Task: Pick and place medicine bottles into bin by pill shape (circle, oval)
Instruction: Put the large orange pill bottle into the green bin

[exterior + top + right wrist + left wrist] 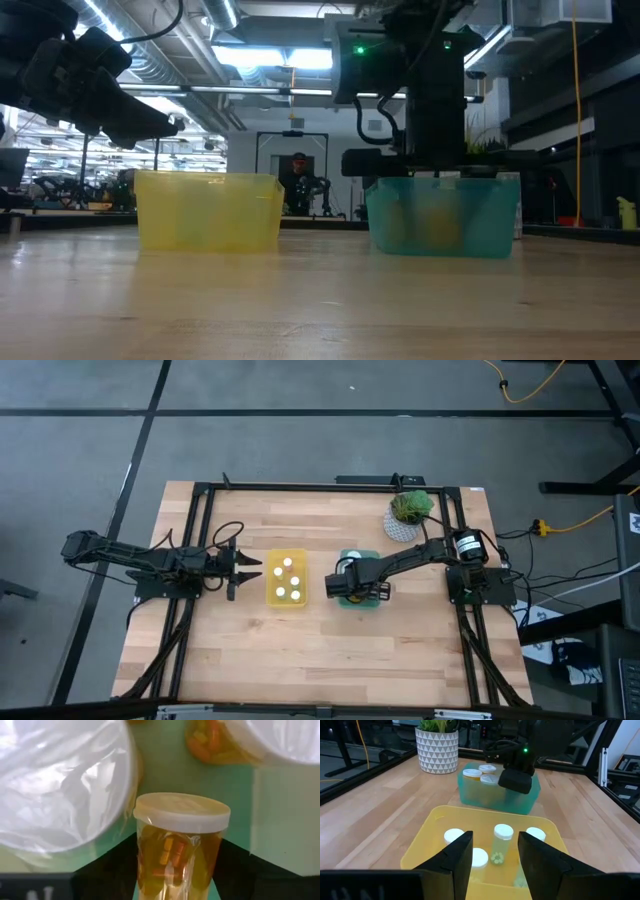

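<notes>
One bottle (177, 845) of orange oval pills sat between my right claw's (345, 586) fingers, pinched, inside the green bin (500, 215); release should come only once it stood level.

yellow bin (287, 596), green bin (532, 795), white caps (503, 830), perhaps orange pills (170, 851)

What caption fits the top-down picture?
Right gripper reaches into the green bin; left gripper waits, open, beside the yellow bin of bottles.

Two dark jointed arms, black looping cables, green indicator light, blunt black claw fingers (457, 860)
</notes>
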Robot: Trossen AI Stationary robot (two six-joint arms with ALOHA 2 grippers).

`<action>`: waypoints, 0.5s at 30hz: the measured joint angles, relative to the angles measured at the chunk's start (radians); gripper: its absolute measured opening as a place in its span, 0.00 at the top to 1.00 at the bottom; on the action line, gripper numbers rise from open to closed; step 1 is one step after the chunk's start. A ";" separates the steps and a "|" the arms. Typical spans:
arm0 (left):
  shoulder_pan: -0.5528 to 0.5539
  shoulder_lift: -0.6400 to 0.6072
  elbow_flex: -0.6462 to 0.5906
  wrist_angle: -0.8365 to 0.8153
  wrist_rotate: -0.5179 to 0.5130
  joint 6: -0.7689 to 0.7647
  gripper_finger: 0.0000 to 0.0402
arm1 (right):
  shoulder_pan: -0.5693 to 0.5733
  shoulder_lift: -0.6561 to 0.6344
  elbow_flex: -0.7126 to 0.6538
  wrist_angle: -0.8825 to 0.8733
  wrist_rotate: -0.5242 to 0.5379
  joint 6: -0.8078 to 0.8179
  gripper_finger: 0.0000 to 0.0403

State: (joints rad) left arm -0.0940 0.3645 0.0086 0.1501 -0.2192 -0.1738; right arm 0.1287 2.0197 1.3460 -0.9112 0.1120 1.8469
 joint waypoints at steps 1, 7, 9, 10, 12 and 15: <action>0.000 0.000 0.000 0.000 0.000 0.000 0.63 | 0.000 0.000 0.000 0.000 0.001 0.000 0.50; 0.000 0.000 0.000 0.000 0.000 0.000 0.63 | 0.000 0.006 0.041 -0.038 0.025 -0.019 0.57; 0.000 0.000 0.000 0.000 0.000 0.000 0.63 | 0.000 0.006 0.072 -0.070 0.026 -0.023 0.55; 0.000 0.000 0.000 0.000 0.000 0.000 0.63 | 0.000 0.006 0.085 -0.089 0.022 -0.023 0.54; 0.000 0.000 0.000 0.000 0.000 0.000 0.63 | 0.000 0.006 0.108 -0.124 0.021 -0.023 0.53; 0.000 0.000 0.000 0.000 0.000 0.000 0.63 | 0.005 0.006 0.153 -0.172 0.019 -0.022 0.53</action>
State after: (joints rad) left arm -0.0939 0.3645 0.0088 0.1499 -0.2193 -0.1738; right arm 0.1335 2.0254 1.4986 -1.0834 0.1308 1.8245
